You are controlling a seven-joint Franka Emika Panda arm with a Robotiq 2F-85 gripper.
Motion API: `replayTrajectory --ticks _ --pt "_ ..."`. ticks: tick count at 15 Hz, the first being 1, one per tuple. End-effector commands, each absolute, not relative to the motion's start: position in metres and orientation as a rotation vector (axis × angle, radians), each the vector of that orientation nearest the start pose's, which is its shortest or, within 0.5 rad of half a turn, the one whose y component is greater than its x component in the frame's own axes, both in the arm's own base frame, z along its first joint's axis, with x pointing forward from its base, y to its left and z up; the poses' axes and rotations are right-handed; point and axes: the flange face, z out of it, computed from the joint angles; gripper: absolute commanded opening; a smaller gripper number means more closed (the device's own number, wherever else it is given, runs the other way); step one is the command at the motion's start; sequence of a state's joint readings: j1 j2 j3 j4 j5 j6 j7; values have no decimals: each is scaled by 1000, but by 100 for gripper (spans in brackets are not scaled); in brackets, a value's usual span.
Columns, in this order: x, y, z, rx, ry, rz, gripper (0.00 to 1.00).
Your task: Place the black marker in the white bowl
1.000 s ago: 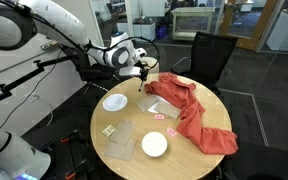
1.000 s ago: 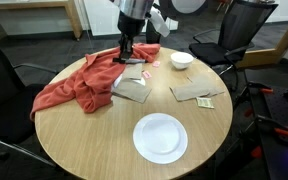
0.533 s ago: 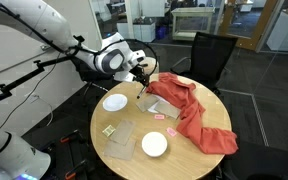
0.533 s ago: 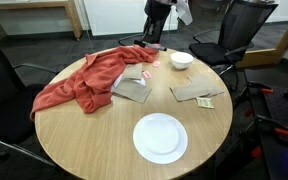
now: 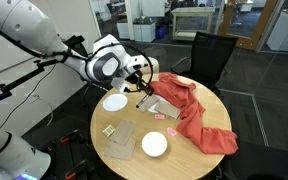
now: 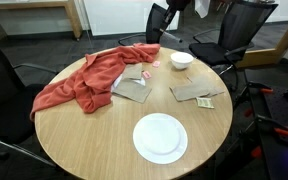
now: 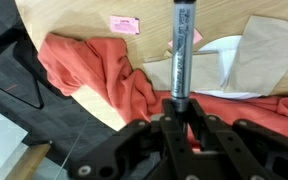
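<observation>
Exterior view, reading left to right across the round wooden desk (image 5: 189,160).

- Left: robot arm (image 5: 44,40) reaches in from the far left.
- The white plate (image 5: 114,102) sits on the far-left part of the desk, nothing on it.
- Nearer the front, left of centre: 1 small yellowish tag (image 5: 110,130) and flat brown paper pieces (image 5: 121,140). Just right of them is 1 white bowl (image 5: 154,144).
- The pincer (image 5: 144,88) hangs above the desk, just right of the plate and at the left end of the red cloth (image 5: 199,115).
- Wrist view: both fingers are closed tight on the base of the black marker (image 7: 183,45). The marker's barrel sticks straight out from between them.
- The marker is off the desk surface and outside the bowl. Below it in the wrist view are the red cloth and a pale sheet (image 7: 209,70).
- 1 small pink card (image 7: 124,25) lies on bare wood to the left of the marker.
- Right: the cloth is bunched across the right half of the desk.
- Beyond the far-right edge stands 1 black chair (image 5: 212,55).
</observation>
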State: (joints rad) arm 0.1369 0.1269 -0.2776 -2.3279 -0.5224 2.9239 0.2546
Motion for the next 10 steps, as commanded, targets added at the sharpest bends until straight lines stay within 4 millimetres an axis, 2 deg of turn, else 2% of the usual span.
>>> replayTrajectory --ticks 1,2,3,7,8,10 --pt "526 -63 344 -3274 4 -849 5" --pt "541 -59 336 -3294 -65 -803 5" --pt "539 -63 337 -3297 -49 -806 20" --pt "539 -59 333 -3298 -60 -797 20" --pt "539 -59 333 -3298 -60 -796 5" --pt "547 -72 338 -3353 81 -809 5"
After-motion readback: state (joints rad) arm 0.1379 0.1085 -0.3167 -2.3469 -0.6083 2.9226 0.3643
